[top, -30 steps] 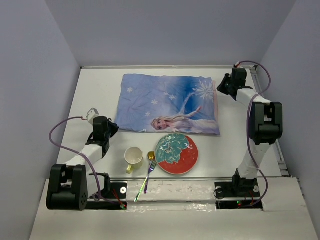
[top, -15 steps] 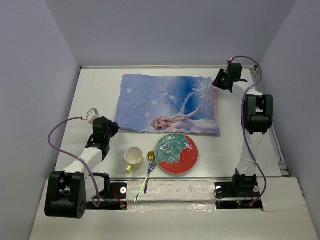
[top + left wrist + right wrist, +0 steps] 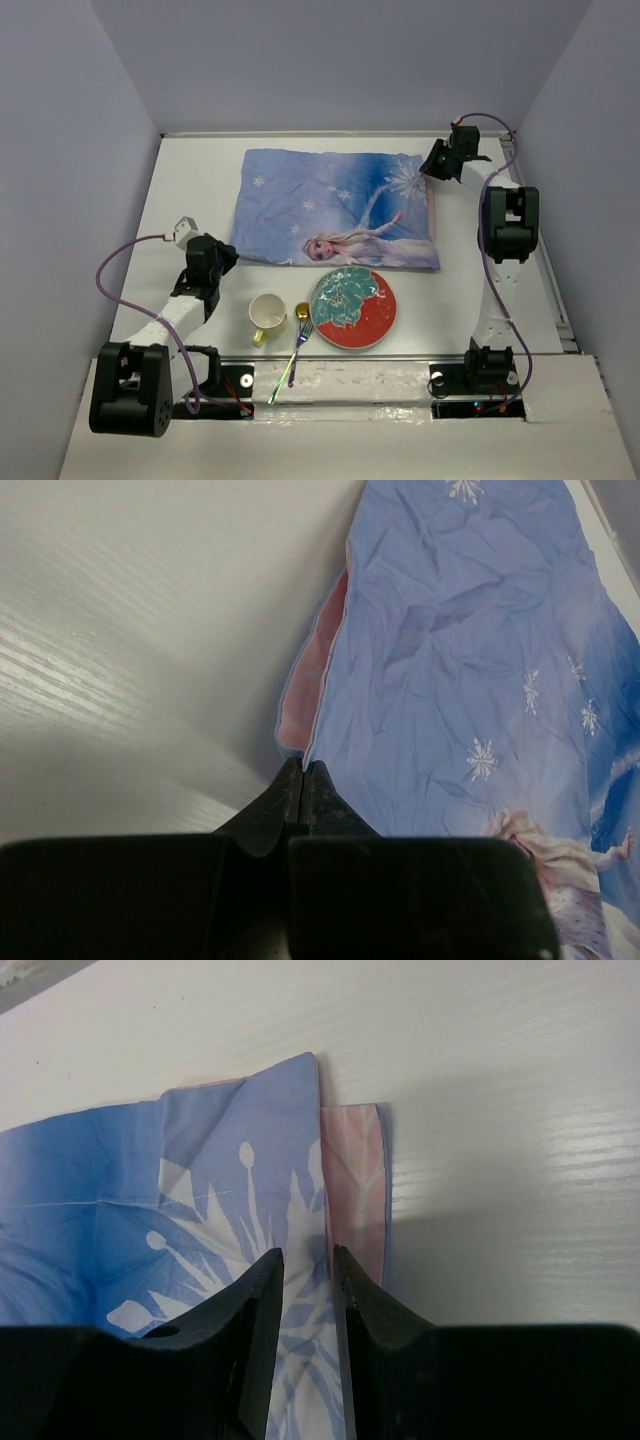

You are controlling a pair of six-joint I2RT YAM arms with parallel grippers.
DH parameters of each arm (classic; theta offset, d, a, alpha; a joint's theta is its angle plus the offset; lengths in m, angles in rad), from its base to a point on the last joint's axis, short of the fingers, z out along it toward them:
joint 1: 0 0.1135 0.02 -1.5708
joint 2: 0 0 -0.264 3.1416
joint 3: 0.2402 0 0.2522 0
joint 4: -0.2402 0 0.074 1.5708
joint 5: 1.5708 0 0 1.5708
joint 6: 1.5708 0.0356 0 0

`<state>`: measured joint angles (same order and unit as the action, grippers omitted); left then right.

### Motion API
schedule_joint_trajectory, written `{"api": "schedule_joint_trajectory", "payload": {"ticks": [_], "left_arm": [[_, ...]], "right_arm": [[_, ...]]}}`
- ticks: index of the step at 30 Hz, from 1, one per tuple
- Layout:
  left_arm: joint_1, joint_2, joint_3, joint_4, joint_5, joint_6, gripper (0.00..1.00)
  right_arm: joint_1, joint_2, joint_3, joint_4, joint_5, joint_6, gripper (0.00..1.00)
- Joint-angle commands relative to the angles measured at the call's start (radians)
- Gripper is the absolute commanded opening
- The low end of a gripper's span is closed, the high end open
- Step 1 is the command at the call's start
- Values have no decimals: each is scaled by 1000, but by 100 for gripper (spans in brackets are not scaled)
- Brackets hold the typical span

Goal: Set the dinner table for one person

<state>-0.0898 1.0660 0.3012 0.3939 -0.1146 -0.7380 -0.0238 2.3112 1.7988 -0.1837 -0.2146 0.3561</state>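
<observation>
The dinner table (image 3: 195, 190) is a white top carrying a blue princess-print mat (image 3: 330, 205), slightly wrinkled. My left gripper (image 3: 303, 767) is shut, its tips touching the mat's near-left corner (image 3: 300, 740), where the pink underside shows; I cannot tell whether cloth is pinched. In the top view the left gripper (image 3: 228, 258) sits low at that corner. My right gripper (image 3: 308, 1255) hovers over the mat's far-right corner (image 3: 345, 1160), with its jaws a narrow gap apart and the cloth's edge showing between them. The right gripper (image 3: 434, 165) also shows in the top view.
A red and teal plate (image 3: 353, 307), a pale yellow cup (image 3: 267, 314), a gold spoon (image 3: 302, 312) and an iridescent fork (image 3: 290, 362) lie near the front edge, between the arm bases. Grey walls close in the table on three sides.
The right arm has reached farther back and left to the mat's far-right corner. The left arm has barely shifted and stays shut at the near-left corner.
</observation>
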Motion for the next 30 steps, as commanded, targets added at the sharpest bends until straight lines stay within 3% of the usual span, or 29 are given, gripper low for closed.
{"api": "schedule_joint_trajectory", "payload": {"ticks": [1, 26, 29, 30], "left_arm": [[-2, -23, -16, 46, -28, 2, 0], [-4, -43, -25, 46, -26, -4, 0], [-4, -38, -25, 48, -26, -3, 0], [-4, -38, -27, 49, -28, -4, 0]], "right_arm": [[10, 13, 40, 1, -2, 24, 32], [10, 39, 31, 9, 54, 72, 33], [10, 45, 34, 10, 50, 72, 27], [10, 47, 36, 10, 46, 70, 17]]}}
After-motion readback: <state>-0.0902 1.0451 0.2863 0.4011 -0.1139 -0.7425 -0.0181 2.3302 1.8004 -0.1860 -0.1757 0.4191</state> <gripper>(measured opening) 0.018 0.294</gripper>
